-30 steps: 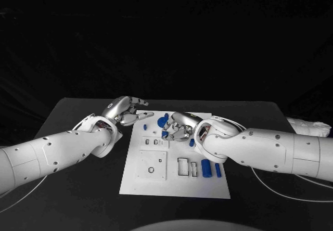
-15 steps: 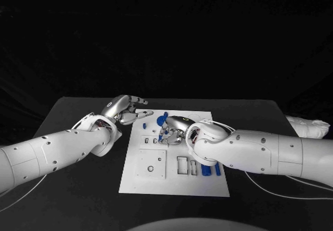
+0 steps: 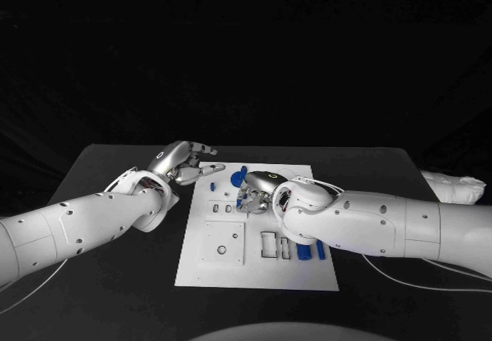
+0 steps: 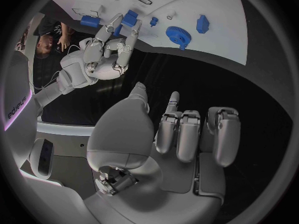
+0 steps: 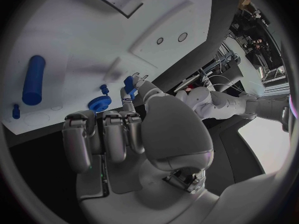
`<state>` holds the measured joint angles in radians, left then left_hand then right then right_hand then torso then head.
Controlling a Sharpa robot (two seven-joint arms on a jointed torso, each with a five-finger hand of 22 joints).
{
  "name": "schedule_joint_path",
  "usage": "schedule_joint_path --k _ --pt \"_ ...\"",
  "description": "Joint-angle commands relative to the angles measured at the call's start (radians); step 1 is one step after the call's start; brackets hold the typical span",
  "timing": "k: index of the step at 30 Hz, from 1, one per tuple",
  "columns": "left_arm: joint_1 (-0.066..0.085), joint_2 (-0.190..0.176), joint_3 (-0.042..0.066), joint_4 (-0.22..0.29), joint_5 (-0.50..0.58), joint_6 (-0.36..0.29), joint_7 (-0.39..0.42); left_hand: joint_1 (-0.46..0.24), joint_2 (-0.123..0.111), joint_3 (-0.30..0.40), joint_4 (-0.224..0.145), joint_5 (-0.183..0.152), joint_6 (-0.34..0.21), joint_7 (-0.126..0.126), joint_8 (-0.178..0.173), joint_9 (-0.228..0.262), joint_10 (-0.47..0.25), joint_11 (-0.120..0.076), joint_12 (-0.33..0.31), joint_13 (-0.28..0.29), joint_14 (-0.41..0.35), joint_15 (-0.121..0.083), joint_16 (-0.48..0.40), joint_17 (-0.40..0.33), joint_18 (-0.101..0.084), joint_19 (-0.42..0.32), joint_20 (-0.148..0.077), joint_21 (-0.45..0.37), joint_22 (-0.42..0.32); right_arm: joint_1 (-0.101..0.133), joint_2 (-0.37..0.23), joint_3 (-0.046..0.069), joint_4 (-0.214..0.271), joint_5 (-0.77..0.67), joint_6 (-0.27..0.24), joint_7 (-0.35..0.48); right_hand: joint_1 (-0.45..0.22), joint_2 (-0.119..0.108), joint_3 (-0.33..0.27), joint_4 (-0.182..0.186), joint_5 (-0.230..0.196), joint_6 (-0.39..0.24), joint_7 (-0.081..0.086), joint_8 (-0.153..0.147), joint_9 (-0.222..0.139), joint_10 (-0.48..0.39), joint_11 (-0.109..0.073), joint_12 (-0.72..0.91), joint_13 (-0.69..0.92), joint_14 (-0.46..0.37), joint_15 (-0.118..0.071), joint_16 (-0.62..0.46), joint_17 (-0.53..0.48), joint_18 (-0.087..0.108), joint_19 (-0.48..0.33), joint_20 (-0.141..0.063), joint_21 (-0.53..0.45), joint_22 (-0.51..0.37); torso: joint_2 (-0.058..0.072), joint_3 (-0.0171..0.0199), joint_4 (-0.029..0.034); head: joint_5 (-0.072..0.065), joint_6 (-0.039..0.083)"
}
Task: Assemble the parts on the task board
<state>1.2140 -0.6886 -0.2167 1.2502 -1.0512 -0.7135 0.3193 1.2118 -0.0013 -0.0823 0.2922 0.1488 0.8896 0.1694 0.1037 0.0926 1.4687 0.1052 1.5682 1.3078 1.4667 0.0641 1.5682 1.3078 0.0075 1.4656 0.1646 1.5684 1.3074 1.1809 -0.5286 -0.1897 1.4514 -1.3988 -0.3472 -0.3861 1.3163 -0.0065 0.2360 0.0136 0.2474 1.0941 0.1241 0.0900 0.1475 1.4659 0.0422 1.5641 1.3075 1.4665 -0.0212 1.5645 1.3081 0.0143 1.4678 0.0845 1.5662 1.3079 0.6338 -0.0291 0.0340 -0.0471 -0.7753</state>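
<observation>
The right hand (image 3: 257,190) pinches a small blue part (image 5: 129,86) at its fingertips over the white task board (image 3: 257,266). Just beside those fingers lie a blue gear (image 5: 99,104) and a blue peg (image 5: 104,89); a blue cylinder (image 5: 33,79) lies well apart. The left hand (image 3: 183,162) hovers off the board's edge, fingers apart, holding nothing.

You see a small blue part (image 5: 129,86) pinched in the right hand's fingers (image 5: 138,87), held over the white task board (image 5: 81,40); a blue gear (image 5: 99,103) lies just beside them.
</observation>
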Motion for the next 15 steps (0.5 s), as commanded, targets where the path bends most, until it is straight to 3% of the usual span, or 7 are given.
schedule_joint_path --k 1,15 --pt "0.000 0.002 0.001 0.001 -0.001 0.004 0.010 0.000 0.008 -0.006 -0.001 0.001 0.005 0.001 -0.004 -0.001 0.102 0.004 0.003 0.263 0.104 0.002 0.003 0.263 -0.007 0.105 0.009 0.002 0.263 -0.006 0.007 0.000 -0.008 -0.027 0.007 -0.006 0.005 -0.002 -0.001 -0.005 -0.003 0.015 -0.011 0.000 -0.001 0.105 0.009 0.007 0.263 0.104 0.004 0.006 0.263 -0.014 0.103 0.005 0.005 0.263 0.001 -0.0007 0.0002 -0.001 -0.001" --pt "0.001 -0.002 0.001 0.004 -0.001 0.003 0.008 0.000 0.008 -0.006 -0.001 0.001 0.005 0.001 -0.004 -0.001 0.102 0.004 0.003 0.263 0.104 0.002 0.003 0.263 -0.007 0.105 0.009 0.002 0.263 -0.022 0.012 0.000 -0.024 0.001 0.001 0.023 -0.003 -0.007 -0.004 -0.005 -0.017 0.005 -0.008 -0.013 -0.007 0.105 0.013 0.007 0.263 0.104 0.008 0.006 0.263 -0.014 0.103 0.010 0.005 0.263 0.000 -0.0014 -0.0002 0.002 -0.006"
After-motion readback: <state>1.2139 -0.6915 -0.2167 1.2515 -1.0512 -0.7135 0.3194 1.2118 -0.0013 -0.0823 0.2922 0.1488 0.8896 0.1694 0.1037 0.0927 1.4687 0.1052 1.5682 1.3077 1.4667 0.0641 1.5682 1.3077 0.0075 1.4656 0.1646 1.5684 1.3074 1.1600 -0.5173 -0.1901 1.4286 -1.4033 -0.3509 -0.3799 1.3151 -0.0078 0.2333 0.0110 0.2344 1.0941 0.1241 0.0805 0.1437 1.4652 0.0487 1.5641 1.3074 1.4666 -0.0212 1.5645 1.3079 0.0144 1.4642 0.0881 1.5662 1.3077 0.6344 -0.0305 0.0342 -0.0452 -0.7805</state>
